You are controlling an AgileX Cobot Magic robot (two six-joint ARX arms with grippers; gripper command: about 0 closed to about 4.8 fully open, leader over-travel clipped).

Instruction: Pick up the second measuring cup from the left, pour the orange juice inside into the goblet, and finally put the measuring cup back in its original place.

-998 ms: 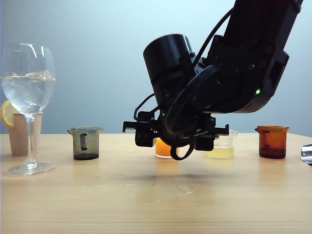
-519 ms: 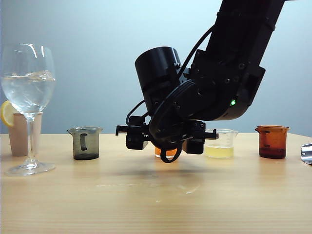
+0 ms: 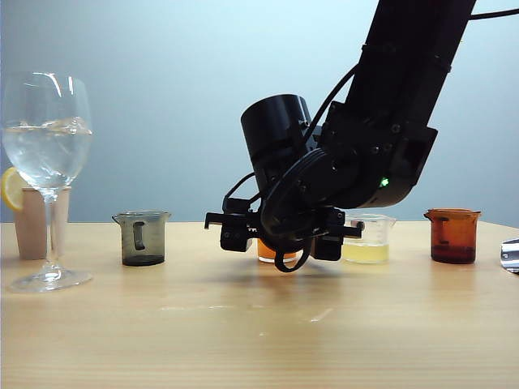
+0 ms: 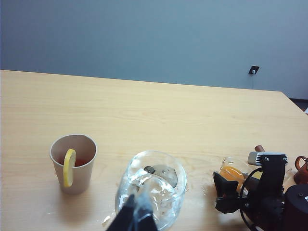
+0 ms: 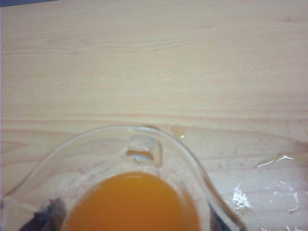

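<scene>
The second measuring cup (image 5: 159, 159) is clear with a pour lip and stands on the table. It holds bright orange juice (image 5: 130, 202). My right gripper (image 3: 280, 237) hangs low around it, open, with a dark finger (image 5: 45, 216) on each side of the wall. In the exterior view the cup (image 3: 270, 251) shows only as an orange patch behind that gripper. The goblet (image 3: 46, 162), tall and partly filled with clear liquid, stands at the far left. My left gripper (image 4: 137, 219) is shut, above the goblet's bowl (image 4: 166, 185), holding nothing.
A smoky grey cup (image 3: 143, 237) stands left of the orange one. A cup of pale yellow liquid (image 3: 366, 241) and an amber cup (image 3: 452, 235) stand to its right. A paper cup with a lemon slice (image 3: 32, 219) is behind the goblet. A metal object (image 3: 511, 254) lies at the right edge.
The right arm has sunk and pushed in toward the orange cup, so its open fingers now stand around it. The left arm and all the cups have stayed put.
</scene>
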